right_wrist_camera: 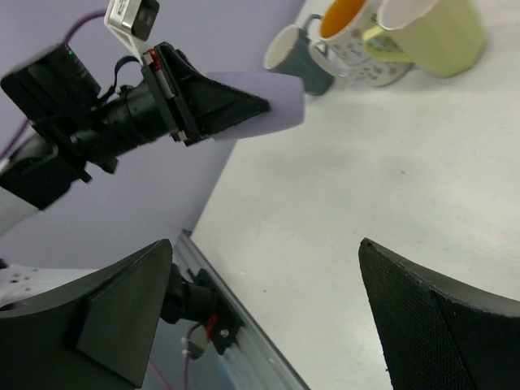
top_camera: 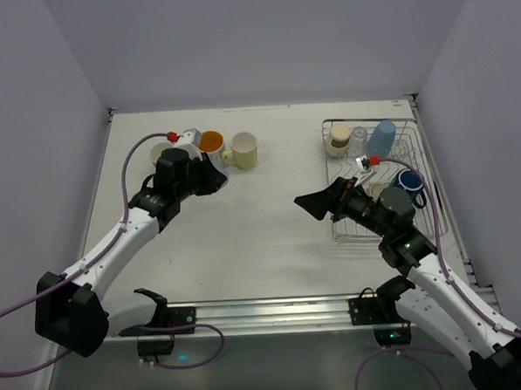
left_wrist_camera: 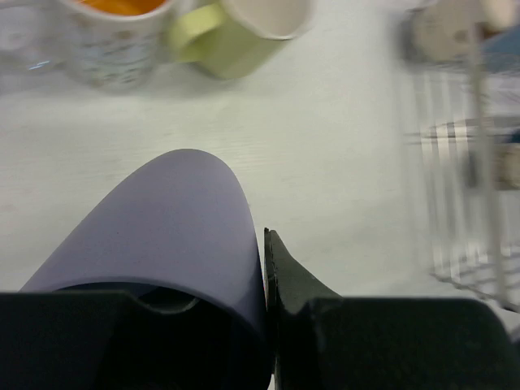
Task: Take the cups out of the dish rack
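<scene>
Left gripper (left_wrist_camera: 244,318) clamps lavender cup (left_wrist_camera: 171,219) between fingers.

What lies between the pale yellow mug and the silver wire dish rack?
Nothing. The top view shows only bare white tabletop between the pale yellow mug and the silver wire dish rack.

Soft, even light from above leaves the pale white tabletop (top_camera: 272,247) bright, with only faint shadows. Left wrist view: the silver wire dish rack (left_wrist_camera: 475,162) is blurred; the smooth lavender cup (left_wrist_camera: 171,236) looks sharp-edged.
</scene>
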Robot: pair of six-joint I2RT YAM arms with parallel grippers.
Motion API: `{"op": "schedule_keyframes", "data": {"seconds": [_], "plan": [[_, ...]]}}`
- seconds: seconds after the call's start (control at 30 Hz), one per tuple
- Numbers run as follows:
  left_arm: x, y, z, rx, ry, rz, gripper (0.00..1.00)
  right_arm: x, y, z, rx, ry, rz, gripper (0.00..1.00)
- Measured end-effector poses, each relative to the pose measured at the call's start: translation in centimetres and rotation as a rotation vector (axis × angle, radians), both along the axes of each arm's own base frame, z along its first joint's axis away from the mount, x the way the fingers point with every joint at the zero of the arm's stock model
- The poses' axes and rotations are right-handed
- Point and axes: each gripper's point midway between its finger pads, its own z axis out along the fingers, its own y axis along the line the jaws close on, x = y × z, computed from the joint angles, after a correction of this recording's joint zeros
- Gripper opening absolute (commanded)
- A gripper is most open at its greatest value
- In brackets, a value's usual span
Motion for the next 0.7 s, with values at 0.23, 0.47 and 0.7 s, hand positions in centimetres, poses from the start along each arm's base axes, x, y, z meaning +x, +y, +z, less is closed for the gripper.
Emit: {"op": "schedule_keyframes", "data": {"seconds": [0.23, 0.47, 0.7], "plan": [[2.4, 9.3, -7.4, 0.273, 0.252, 0.196, 0.00, -0.2, -1.7, -4.8, -0.188, 0.082, -0.053, 0.99], [3.9, 13.8, -10.7, 0.395, 0.388, 0.267, 0.07, -0.8, -2.7, -5.1, -0.233, 0.056, -0.069, 0.99], [3.5, 15.3, -14.8, 0.486, 0.526, 0.263, 0.43, -1.2, -3.3, -5.1, -0.258, 0.029, -0.077, 0.99]]}}
